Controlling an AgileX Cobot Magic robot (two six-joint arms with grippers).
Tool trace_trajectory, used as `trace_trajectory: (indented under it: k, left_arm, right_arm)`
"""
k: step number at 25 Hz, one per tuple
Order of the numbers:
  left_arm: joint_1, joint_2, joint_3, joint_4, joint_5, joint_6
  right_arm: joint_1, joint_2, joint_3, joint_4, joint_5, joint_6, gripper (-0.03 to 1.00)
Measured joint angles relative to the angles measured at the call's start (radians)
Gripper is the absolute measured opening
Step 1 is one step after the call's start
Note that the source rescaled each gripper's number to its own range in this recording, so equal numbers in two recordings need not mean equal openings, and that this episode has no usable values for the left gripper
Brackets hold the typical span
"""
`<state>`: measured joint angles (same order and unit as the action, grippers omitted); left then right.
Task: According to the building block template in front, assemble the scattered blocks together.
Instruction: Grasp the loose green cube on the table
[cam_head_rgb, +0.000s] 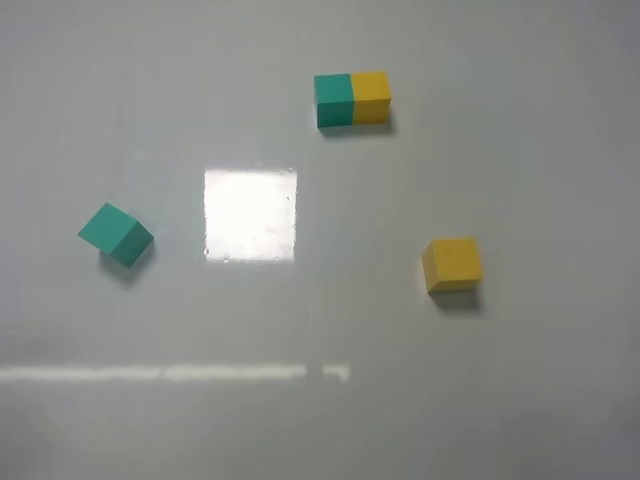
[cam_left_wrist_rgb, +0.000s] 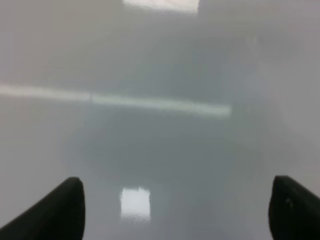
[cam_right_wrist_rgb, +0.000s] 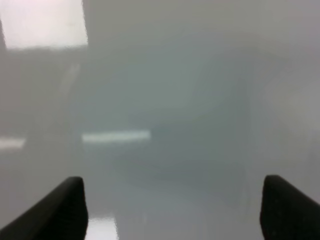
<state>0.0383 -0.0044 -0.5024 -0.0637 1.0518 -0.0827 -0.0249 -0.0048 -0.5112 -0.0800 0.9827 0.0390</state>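
The teal-green cube (cam_head_rgb: 116, 234) sits askew at 9 o'clock on the table (cam_head_rgb: 300, 430), the yellow cube (cam_head_rgb: 452, 264) well apart at 4 o'clock. The building block template (cam_head_rgb: 352, 99) lies at 12 o'clock, long axis running 9-to-3, teal end at 9. The left hand (cam_left_wrist_rgb: 177, 205) and right hand (cam_right_wrist_rgb: 172, 205) both gape wide, empty; neither wrist view shows a cube. Teal looks the left arm's pick, yellow the right's.

template bar (cam_head_rgb: 352, 99): teal-green half, yellow half. loose cube (cam_head_rgb: 116, 234): teal-green. loose cube (cam_head_rgb: 452, 264): yellow. tabletop (cam_head_rgb: 520, 400): pale grey, glossy, white glare patches. gripper fingertips (cam_left_wrist_rgb: 55, 212): black.
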Motion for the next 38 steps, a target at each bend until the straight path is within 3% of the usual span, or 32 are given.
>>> trace_trajectory:
  k: [14,19,24,32,38]
  left_arm:
    - [0.0,0.0,0.0,0.0,-0.001,0.0]
    - [0.0,0.0,0.0,0.0,-0.001,0.0]
    - [0.0,0.0,0.0,0.0,-0.001,0.0]
    - [0.0,0.0,0.0,0.0,-0.001,0.0]
    - [0.0,0.0,0.0,0.0,-0.001,0.0]
  right_arm:
    - [0.0,0.003,0.0,0.0,-0.011,-0.008,0.66]
    - [0.0,0.198,-0.111,0.024,-0.034,-0.154,0.67]
    - [0.051,0.489,-0.344,0.061,-0.045,-0.263,0.93]
    - [0.249,0.815,-0.695,0.072,-0.004,-0.43,1.0]
    - [0.506,1.006,-0.861,0.026,0.009,-0.401,1.0]
